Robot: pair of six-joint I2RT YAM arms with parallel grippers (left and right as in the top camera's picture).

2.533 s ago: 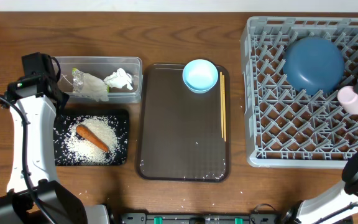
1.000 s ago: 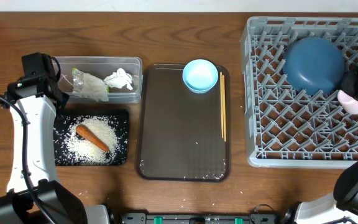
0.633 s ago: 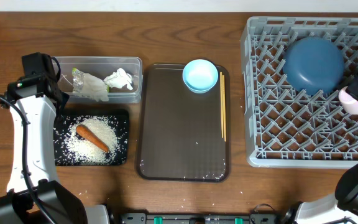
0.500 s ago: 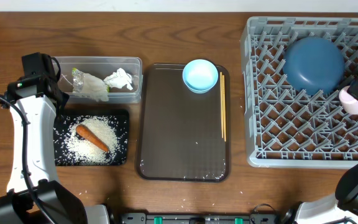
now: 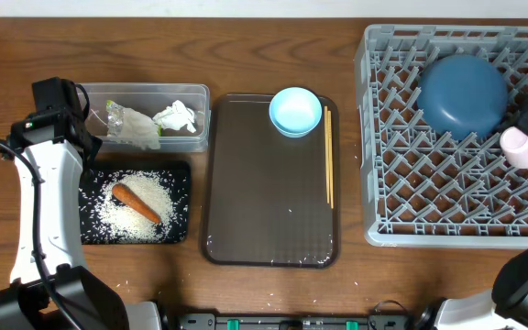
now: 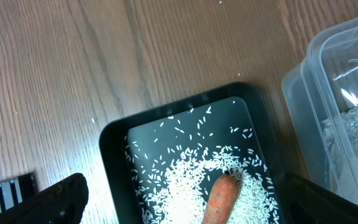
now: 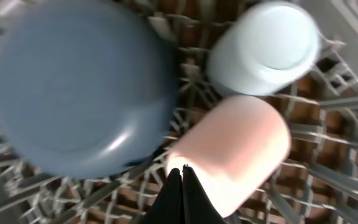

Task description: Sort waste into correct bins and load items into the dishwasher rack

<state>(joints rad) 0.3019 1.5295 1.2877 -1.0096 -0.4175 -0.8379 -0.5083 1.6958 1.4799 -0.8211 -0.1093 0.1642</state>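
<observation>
1. Wooden tabletop (image 5: 273, 55), overhead: the wrapper (image 5: 132, 126) and tissue (image 5: 175, 116) lie in the clear tub (image 5: 202, 92), and the carrot (image 5: 136, 203) and rice (image 5: 117, 215) in the black tray (image 5: 183, 167), so the waste looks mostly sorted. The dishwasher rack (image 5: 429, 211) holds the dark-blue bowl (image 5: 462, 94). The light-blue bowl (image 5: 295, 111) and chopsticks (image 5: 328, 156) on the brown tray (image 5: 264, 202) are left to load.
2. Left wrist: the left fingers (image 6: 61, 196) are spread wide and empty above the black tray.
3. Right wrist: the right fingers (image 7: 174, 199) are pinched together, grasping nothing, over a pink cup (image 7: 232, 149) racked beside a white cup (image 7: 267, 46).

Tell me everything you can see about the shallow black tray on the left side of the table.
The black tray is shallow and rectangular with rounded corners, plastic by its look. It lies flat on the wooden table, beside the clear tub and left of the brown tray. Inside lies a heap of white rice with an orange carrot on it, slanted.
</observation>
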